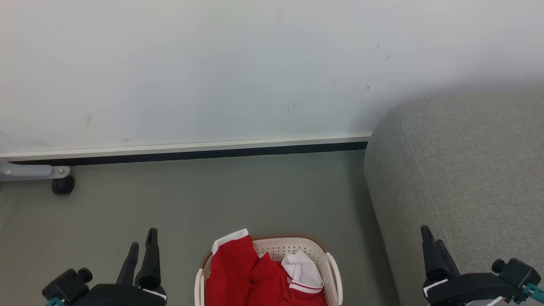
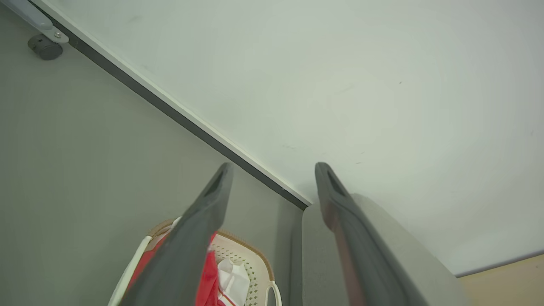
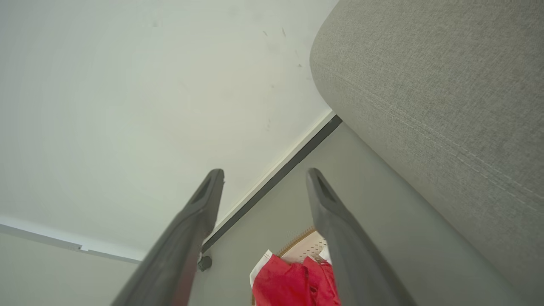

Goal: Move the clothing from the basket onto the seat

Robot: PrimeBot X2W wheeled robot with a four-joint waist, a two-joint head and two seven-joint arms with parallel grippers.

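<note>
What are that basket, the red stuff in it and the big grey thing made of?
Basket: looks like matte cream plastic, punched with small holes; brown rim seems woven-look.
Clothing: soft red fabric, creased, white trim.
Seat: grey woven upholstery, visible weave and stitched seam.

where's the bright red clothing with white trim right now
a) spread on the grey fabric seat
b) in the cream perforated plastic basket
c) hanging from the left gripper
b: the bright red clothing with white trim lies heaped inside the cream perforated plastic basket, on the floor beside the light grey fabric seat.
</note>
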